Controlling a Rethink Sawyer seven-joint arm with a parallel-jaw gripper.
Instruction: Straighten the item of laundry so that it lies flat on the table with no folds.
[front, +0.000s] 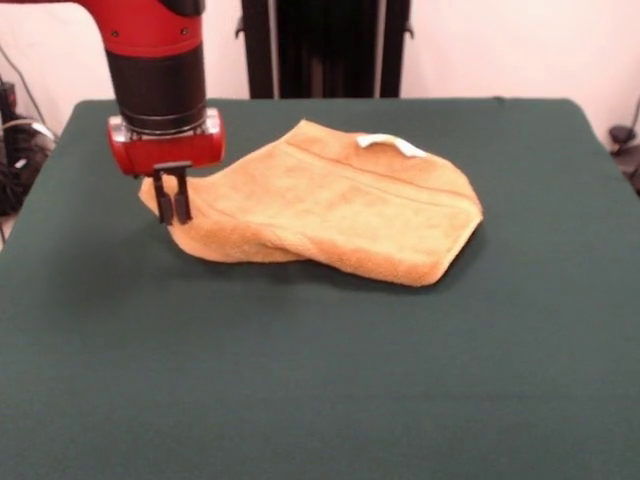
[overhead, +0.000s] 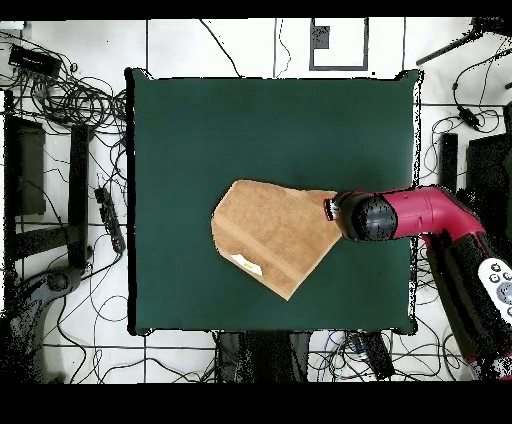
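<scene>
The item of laundry (front: 330, 200), an orange-tan terry towel, lies crumpled near the middle of the dark green table (front: 320, 380). It is folded over itself, with a white tag (front: 390, 145) on its far edge. My gripper (front: 172, 212) stands at the towel's left corner, its two black fingers (front: 161, 198) close together and pinching the cloth there. That corner sits slightly raised. From overhead the towel (overhead: 270, 235) shows as a lopsided shape with its tag (overhead: 247, 264). There the red arm (overhead: 400, 215) covers the towel's right corner and hides the fingers.
Green cloth (overhead: 200, 130) stretches wide on all sides of the towel. Cables and black equipment (overhead: 60, 100) lie on the floor beyond the table's edges. Dark stands (front: 320, 45) rise behind the far edge.
</scene>
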